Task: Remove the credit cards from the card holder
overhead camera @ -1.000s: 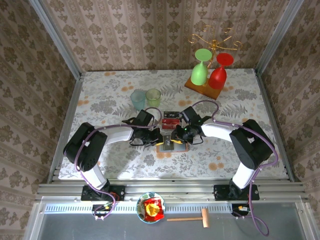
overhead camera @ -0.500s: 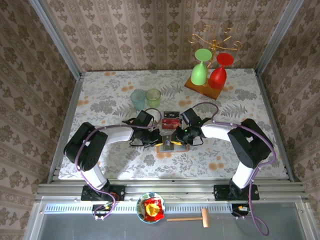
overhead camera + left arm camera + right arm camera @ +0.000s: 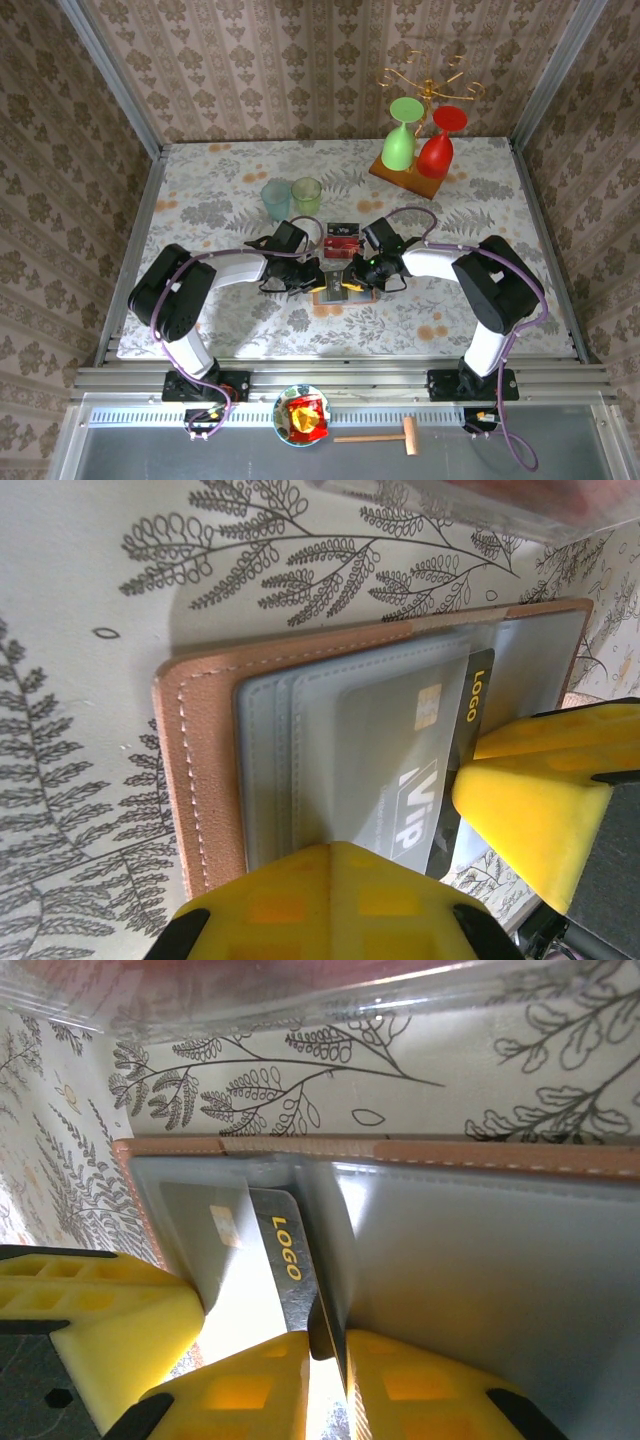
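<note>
The card holder (image 3: 345,293) lies open on the table between both grippers, tan leather (image 3: 200,770) outside and grey-blue pockets (image 3: 500,1260) inside. A dark credit card (image 3: 420,780) marked "VIP" and "LOGO" sticks partly out of a pocket. My left gripper (image 3: 322,277) is shut, and its joined yellow fingertips (image 3: 345,850) press on the pocket side of the wallet. My right gripper (image 3: 356,275) is closing on the dark card (image 3: 285,1260), whose edge sits between the fingertips (image 3: 328,1345). Red and dark cards (image 3: 341,240) lie just beyond the wallet.
A teal cup (image 3: 275,198) and a green cup (image 3: 307,193) stand behind the left gripper. A wooden board with green and red goblets (image 3: 410,170) is at the back right. A bowl with a snack packet (image 3: 303,415) and a wooden mallet (image 3: 385,436) lie below the table's front rail.
The right arm's elbow has shifted slightly left; both grippers and the wallet stay where they were.
</note>
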You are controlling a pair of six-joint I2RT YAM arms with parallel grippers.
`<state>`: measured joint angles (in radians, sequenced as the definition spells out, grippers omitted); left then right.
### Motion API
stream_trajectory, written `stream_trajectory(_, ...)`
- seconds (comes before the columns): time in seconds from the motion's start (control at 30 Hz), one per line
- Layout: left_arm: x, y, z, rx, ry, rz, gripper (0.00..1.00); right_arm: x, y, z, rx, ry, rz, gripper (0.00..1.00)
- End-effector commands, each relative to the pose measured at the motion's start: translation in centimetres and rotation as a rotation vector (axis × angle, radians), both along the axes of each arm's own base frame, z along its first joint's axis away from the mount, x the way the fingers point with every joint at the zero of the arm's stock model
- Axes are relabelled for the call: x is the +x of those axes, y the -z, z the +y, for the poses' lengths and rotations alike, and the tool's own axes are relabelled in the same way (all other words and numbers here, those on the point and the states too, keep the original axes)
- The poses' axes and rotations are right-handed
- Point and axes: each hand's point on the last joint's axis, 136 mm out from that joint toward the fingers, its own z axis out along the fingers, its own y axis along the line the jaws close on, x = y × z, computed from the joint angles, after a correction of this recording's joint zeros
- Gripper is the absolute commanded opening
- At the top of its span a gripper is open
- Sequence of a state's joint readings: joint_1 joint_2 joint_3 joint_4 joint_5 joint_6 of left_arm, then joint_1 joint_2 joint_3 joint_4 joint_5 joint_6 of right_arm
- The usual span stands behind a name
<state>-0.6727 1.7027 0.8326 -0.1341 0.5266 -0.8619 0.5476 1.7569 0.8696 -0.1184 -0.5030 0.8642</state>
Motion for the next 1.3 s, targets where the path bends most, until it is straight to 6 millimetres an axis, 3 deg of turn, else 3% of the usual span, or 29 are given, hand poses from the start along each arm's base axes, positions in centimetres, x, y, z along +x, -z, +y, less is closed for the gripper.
stream_trajectory(0.0,-1.1,2.1,1.4,0.078,0.01,0.047,0.01,-0.7,0.9,0.1,0.016,0.0,0.038,0.17)
stream_trajectory(0.57,-1.3,2.1,1.7,0.088,0.004,0.046,0.01,-0.2,0.2,-0.8,0.004,0.029,0.0,0.08)
stream_trajectory(0.83,-1.2,2.0,1.8,0.088,0.001,0.047,0.01,-0.5,0.1,-2.4,-0.03,0.036,-0.004,0.08)
stream_trajectory(1.13,-1.3,2.0,1.7,0.086,0.002,0.047,0.0,-0.4,-1.4,-4.1,-0.075,0.038,-0.04,0.08)
stream_trajectory(1.27,-1.1,1.8,1.7,0.082,0.001,0.041,0.01,-0.1,-2.0,-3.5,-0.04,0.018,-0.062,0.09)
